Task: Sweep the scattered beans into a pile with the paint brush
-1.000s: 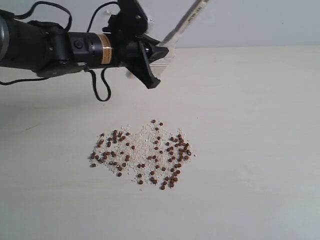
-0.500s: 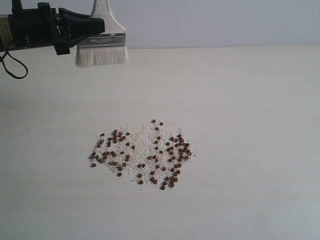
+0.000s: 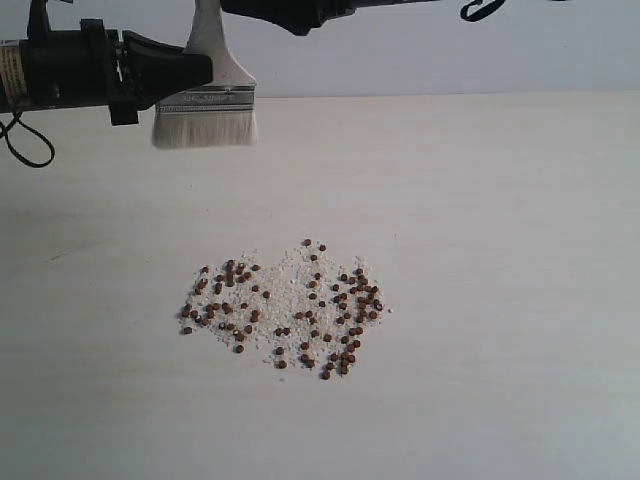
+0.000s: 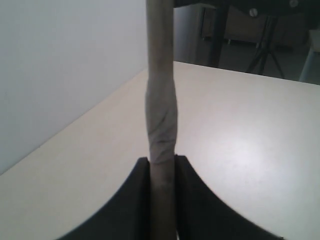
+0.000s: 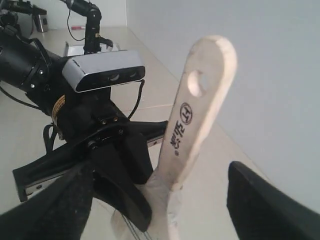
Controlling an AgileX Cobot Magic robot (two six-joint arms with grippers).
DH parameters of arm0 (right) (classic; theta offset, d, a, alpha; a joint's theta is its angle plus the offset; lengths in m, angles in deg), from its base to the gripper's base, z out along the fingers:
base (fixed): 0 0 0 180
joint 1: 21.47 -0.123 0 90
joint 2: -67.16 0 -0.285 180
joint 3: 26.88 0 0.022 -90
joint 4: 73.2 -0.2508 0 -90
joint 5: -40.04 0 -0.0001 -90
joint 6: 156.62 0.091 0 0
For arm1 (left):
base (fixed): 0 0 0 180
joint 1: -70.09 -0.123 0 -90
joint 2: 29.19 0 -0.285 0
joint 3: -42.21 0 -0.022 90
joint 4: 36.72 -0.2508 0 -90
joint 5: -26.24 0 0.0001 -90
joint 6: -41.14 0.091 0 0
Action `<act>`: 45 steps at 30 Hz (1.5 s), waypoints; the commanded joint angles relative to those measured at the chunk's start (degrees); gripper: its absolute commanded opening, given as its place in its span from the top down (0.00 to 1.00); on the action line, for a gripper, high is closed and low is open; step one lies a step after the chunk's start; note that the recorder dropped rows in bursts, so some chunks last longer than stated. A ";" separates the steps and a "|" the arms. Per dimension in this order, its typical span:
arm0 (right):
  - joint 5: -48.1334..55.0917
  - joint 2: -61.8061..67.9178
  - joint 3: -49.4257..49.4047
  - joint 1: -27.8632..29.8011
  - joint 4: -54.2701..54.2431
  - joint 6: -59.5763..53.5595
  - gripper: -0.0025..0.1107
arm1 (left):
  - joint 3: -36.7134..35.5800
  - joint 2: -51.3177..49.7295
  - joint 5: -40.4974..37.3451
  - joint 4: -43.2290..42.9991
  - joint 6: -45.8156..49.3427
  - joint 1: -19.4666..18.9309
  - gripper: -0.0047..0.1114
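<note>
Since half a second ago, the right hand [image 3: 290,12] has entered the top of the exterior view, above the paint brush [image 3: 205,120]; the brush itself has hardly shifted. Count, nearest first: one loose patch of beans [image 3: 290,310], several dozen and too many for an exact tally, mixed with white grains [image 3: 285,275], left of centre on the surface [image 3: 500,250]. You have bare surface on every side of the patch, widest to the right. Farther back, toward the far left edge, find one brush, upright, bristles down, well apart from the beans. The left hand [image 3: 195,70] is clamped on it just above the ferrule. The right hand's jaws stand wide apart on either side of the handle end, not touching it.
</note>
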 commanded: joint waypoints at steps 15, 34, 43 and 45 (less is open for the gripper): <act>13.02 8.00 7.72 5.26 -6.00 0.10 0.40 | -0.17 0.21 0.92 0.77 -0.18 2.21 0.96; 16.50 13.72 11.06 4.19 -5.73 7.35 0.41 | -0.17 0.21 0.92 1.23 0.18 2.21 0.96; 16.50 13.45 11.06 1.95 -6.58 7.11 0.41 | -0.17 0.21 0.92 1.23 -0.02 2.21 0.96; 16.50 13.45 11.06 1.91 -6.58 7.11 0.42 | -0.17 0.21 0.92 1.23 0.02 2.60 0.96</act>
